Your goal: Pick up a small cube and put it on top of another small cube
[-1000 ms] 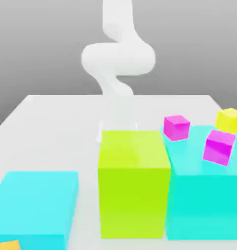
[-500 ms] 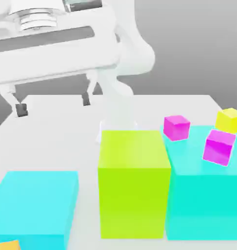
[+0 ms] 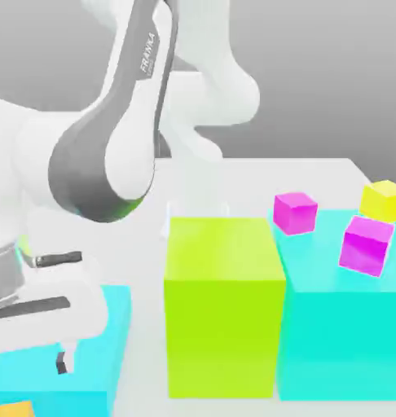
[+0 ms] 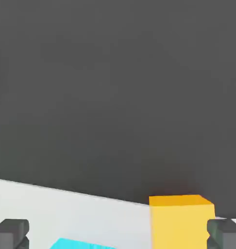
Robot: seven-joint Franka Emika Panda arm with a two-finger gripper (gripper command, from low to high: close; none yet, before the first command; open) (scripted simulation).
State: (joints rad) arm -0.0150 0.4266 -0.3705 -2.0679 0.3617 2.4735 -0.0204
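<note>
Here the small orange cube sits at the table's near edge, against the low cyan block; seen from the hand, it lies off-centre, just beside one fingertip of the spread gripper, so a sideways shift seems needed

"FRANKA" in small white capitals along the arm link's dark grey band, exterior view.

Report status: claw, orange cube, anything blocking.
Claw open, holding nothing. Orange cube close beside one fingertip, not centred between them. Cyan block sits beside the cube.
</note>
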